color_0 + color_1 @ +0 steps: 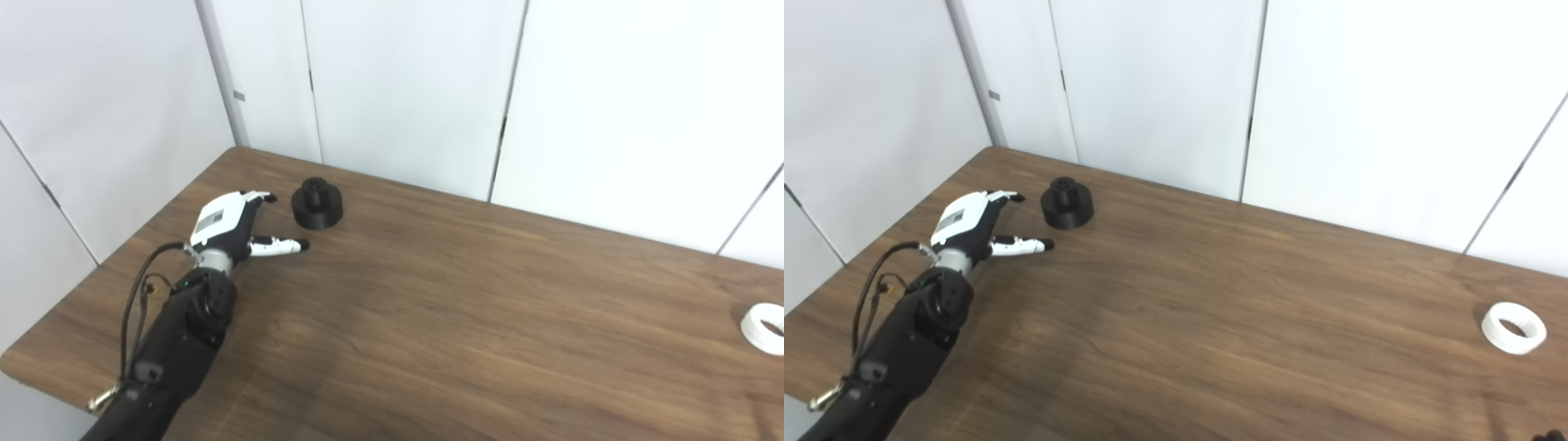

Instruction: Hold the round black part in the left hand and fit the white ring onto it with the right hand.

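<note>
The round black part (316, 204) stands upright on the wooden table (459, 306) near its far left corner, a wide base with a narrower hub on top. My left hand (236, 223) lies just left of it, open, fingers and thumb spread toward the part without touching it. The white ring (1514, 327) lies flat on the table at the far right, nothing near it. A dark speck at the bottom right corner of the right eye view may belong to my right hand; the hand itself is out of sight.
White wall panels (404, 86) close off the table's far side and left side. The table's left edge (92, 275) runs close beside my left arm. Bare wood lies between the black part and the ring.
</note>
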`<state>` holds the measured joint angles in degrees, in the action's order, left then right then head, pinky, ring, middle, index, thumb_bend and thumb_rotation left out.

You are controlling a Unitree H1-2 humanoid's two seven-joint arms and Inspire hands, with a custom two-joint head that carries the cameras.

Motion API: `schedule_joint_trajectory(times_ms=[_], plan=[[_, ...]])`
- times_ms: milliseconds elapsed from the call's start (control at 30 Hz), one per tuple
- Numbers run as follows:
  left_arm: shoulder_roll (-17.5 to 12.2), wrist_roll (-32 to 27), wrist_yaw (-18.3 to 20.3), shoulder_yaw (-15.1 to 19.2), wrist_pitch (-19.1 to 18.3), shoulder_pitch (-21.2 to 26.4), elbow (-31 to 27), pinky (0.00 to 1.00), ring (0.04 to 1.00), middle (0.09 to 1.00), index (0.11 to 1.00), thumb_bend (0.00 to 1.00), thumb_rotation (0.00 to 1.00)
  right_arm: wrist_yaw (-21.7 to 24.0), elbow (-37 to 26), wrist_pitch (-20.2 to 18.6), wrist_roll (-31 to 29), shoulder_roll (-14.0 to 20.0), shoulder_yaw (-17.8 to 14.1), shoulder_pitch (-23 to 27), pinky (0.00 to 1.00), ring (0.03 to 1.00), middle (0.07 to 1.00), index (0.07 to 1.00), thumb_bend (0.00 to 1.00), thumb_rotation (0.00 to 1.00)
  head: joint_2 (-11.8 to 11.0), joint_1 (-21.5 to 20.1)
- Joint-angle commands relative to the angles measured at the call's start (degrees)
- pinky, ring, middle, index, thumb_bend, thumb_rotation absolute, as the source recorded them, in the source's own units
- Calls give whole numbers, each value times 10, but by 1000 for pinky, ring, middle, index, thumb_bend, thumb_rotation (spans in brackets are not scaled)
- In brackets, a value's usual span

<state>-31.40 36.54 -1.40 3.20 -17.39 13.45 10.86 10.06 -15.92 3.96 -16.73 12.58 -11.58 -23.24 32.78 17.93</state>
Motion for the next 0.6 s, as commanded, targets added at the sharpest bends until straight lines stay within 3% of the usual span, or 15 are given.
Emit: schedule_joint_trajectory(times_ms=[0, 567], plan=[[-24, 10, -17, -2, 0, 41, 9, 1000, 976, 924, 834, 1000, 525, 3, -18, -1, -1, 1, 5, -7, 1000, 1000, 1000, 1000, 627, 1000, 1, -1], [-37, 2, 14, -61, -14, 134, 113, 1000, 1000, 948, 827, 1000, 529, 3, -24, 7, -5, 0, 15, -17, 1000, 1000, 1000, 1000, 611, 1000, 6, -13]])
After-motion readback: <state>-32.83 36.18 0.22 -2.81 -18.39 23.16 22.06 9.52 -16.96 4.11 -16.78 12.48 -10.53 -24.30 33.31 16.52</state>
